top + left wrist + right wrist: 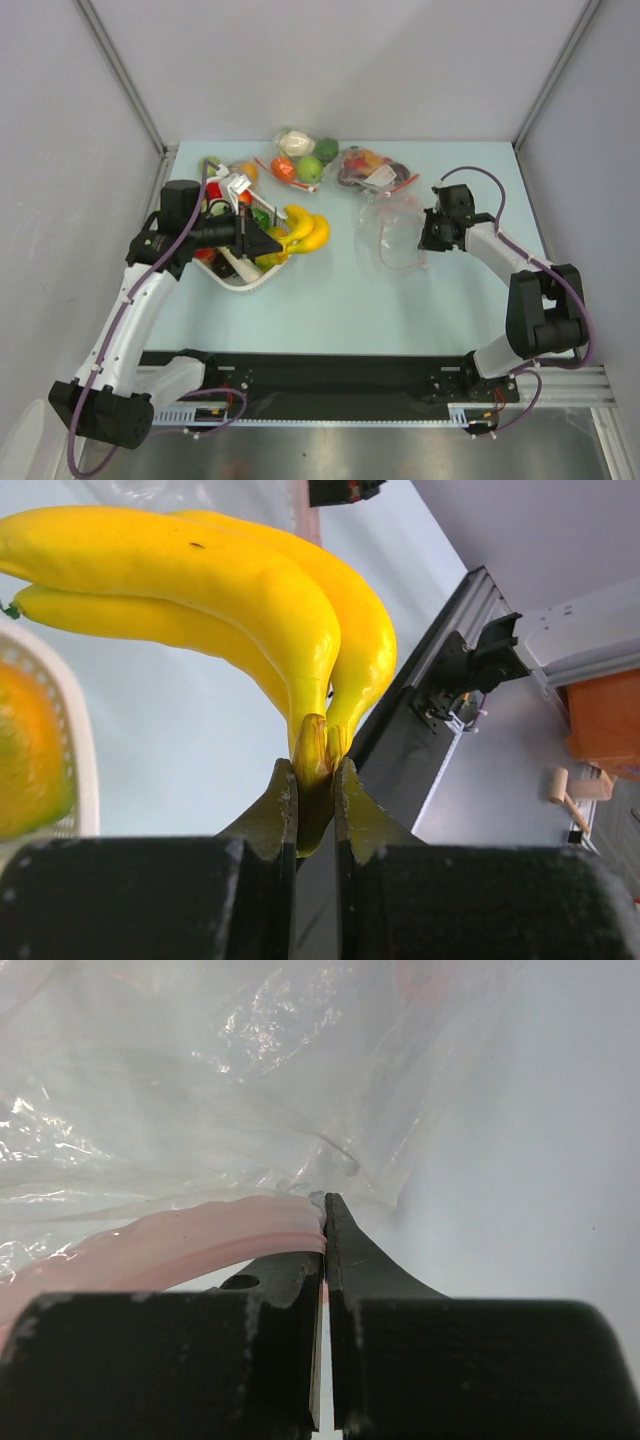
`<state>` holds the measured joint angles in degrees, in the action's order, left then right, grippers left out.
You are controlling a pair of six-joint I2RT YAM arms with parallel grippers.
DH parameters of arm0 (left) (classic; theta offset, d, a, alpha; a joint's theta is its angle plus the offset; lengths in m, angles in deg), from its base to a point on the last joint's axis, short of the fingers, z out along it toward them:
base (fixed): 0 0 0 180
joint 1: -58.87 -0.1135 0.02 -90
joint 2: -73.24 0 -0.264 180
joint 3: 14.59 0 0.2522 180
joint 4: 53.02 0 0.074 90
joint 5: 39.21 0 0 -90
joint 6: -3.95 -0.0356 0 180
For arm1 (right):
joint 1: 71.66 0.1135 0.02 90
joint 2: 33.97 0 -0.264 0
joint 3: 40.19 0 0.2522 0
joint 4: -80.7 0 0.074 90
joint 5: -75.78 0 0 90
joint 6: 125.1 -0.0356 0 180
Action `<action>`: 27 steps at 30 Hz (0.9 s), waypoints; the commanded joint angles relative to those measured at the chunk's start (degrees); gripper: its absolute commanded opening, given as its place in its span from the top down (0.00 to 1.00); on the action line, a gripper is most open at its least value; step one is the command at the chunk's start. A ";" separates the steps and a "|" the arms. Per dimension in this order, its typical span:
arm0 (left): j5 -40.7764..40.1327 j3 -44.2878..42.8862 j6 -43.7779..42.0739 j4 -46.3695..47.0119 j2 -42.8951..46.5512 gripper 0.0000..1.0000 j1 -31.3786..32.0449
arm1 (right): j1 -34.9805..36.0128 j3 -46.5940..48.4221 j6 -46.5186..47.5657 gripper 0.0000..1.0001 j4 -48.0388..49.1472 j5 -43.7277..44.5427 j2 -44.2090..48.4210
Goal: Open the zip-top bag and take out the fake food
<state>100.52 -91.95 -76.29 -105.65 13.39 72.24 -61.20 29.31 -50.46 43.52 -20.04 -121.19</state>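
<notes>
Two grips on: left gripper (315, 772) clenched on banana bunch (200, 570) stem beside white basket (243, 282); hard, light, slick plastic, stem safest hold; right gripper (324, 1205) pinching zip-top bag (395, 235) by pink strip (180, 1242), table right-centre; film limp, crinkly, slippery.

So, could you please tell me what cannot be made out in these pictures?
- Top view: the white basket's contents, covered by the left gripper and banana bunch.
- Right wrist view: how much of the zip-top bag the shut right gripper pinches; its own jaws hide the part between them.
- Top view: whether that bag holds anything; glare, too small.
</notes>
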 commanded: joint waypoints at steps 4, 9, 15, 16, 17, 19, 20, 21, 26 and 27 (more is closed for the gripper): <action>-3.94 -4.17 -6.24 -6.21 2.55 1.00 -7.38 | -0.18 1.47 0.68 1.00 0.83 0.64 0.65; -12.80 -9.00 -7.82 -7.36 3.25 1.00 -10.90 | -0.53 1.12 1.03 1.00 0.39 0.82 2.05; -22.47 -12.70 -7.65 -4.20 4.66 1.00 -12.75 | -0.70 0.68 0.94 1.00 0.04 0.73 3.11; -24.84 -12.26 -7.65 -3.41 5.01 1.00 -12.84 | -0.70 0.59 1.03 1.00 -0.13 0.81 3.20; -28.60 -11.91 -7.48 -2.36 5.79 1.00 -12.93 | -0.70 0.50 0.94 1.00 -0.22 0.99 3.37; -32.23 -10.16 -7.47 -1.47 6.42 1.00 -13.10 | -0.79 0.15 0.94 1.00 -0.14 0.90 3.81; -33.81 -9.28 -7.47 -0.86 6.59 1.00 -13.10 | -0.88 -0.11 0.94 1.00 -0.22 0.90 3.90; -35.83 -8.49 -7.65 -0.33 7.12 1.00 -13.10 | -0.88 -0.11 0.85 1.00 -0.14 0.99 3.99; -35.94 -1.46 -7.47 5.20 8.70 1.00 -15.30 | -0.97 -0.46 0.94 1.00 -0.40 0.55 4.08; -35.15 -0.49 -7.56 5.73 8.79 1.00 -15.39 | -0.88 -0.55 0.85 1.00 -0.31 0.55 4.16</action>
<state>67.10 -94.53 -83.11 -105.59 21.41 57.73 -61.83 28.90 -50.02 43.17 -19.65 -118.78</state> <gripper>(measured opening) 0.126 0.014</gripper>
